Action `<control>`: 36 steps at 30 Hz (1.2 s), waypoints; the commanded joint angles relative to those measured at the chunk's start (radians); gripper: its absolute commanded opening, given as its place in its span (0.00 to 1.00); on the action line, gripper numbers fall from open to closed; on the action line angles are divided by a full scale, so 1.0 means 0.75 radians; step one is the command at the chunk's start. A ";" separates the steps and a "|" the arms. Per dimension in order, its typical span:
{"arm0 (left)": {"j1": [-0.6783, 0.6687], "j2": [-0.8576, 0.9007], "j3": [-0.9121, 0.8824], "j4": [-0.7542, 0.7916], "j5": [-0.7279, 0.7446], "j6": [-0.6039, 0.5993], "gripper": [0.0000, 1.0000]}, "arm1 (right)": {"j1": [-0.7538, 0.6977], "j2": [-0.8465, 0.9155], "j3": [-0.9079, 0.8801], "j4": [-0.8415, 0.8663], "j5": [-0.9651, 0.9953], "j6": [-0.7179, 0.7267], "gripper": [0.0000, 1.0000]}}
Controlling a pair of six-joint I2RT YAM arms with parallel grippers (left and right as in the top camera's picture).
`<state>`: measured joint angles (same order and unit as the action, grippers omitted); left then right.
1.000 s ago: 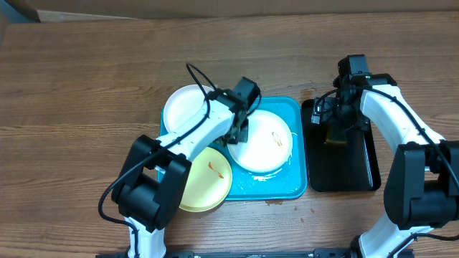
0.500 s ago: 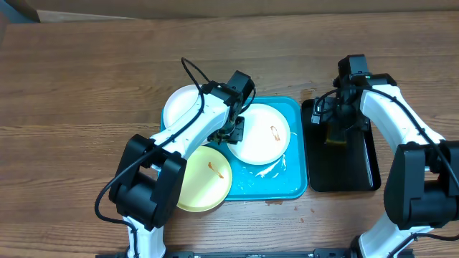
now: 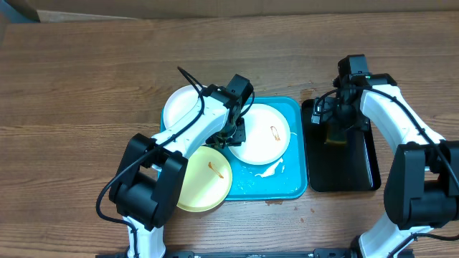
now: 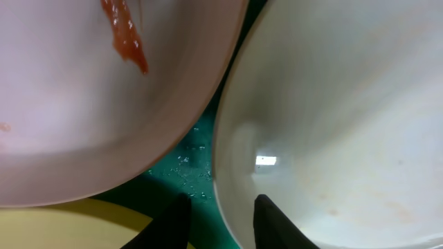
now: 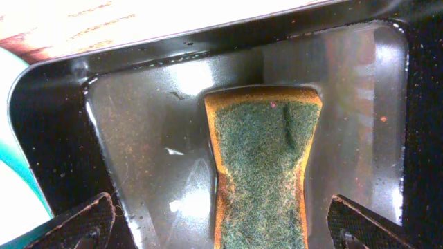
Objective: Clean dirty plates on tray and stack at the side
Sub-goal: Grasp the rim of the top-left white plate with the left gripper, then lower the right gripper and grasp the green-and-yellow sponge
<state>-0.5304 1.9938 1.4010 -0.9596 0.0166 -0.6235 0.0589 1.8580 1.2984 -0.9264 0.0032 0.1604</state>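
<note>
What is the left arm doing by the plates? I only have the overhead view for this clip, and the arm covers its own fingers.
Observer: The left gripper straddles the rim of a white plate: one finger lies inside the plate, the other outside, over the blue tray.
Operator: Is that plate dirty?
Observer: No smear shows on the part the left wrist view covers. The neighbouring plate carries a reddish streak.
Operator: And what is under the right arm?
Observer: The right wrist view shows a green-topped sponge lying in the wet black tray, between the open fingers of the right gripper, untouched.
</note>
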 commanded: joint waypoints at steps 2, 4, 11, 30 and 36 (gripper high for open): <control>-0.009 0.010 -0.028 0.012 0.013 -0.047 0.25 | -0.006 -0.001 0.026 0.008 -0.007 0.006 1.00; -0.010 0.010 -0.035 0.036 0.013 -0.047 0.27 | -0.006 -0.001 0.026 0.008 -0.007 0.006 1.00; -0.013 0.010 -0.035 0.070 0.009 -0.045 0.17 | -0.006 -0.001 0.026 0.008 -0.007 0.006 1.00; -0.009 0.010 -0.034 0.109 0.014 0.094 0.08 | -0.003 -0.001 -0.028 -0.123 -0.005 -0.039 1.00; -0.009 0.010 -0.034 0.108 0.013 0.094 0.08 | -0.003 -0.001 -0.164 0.041 0.018 -0.040 0.74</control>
<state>-0.5304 1.9938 1.3823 -0.8806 0.0261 -0.5705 0.0589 1.8580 1.2133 -0.9207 0.0078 0.1219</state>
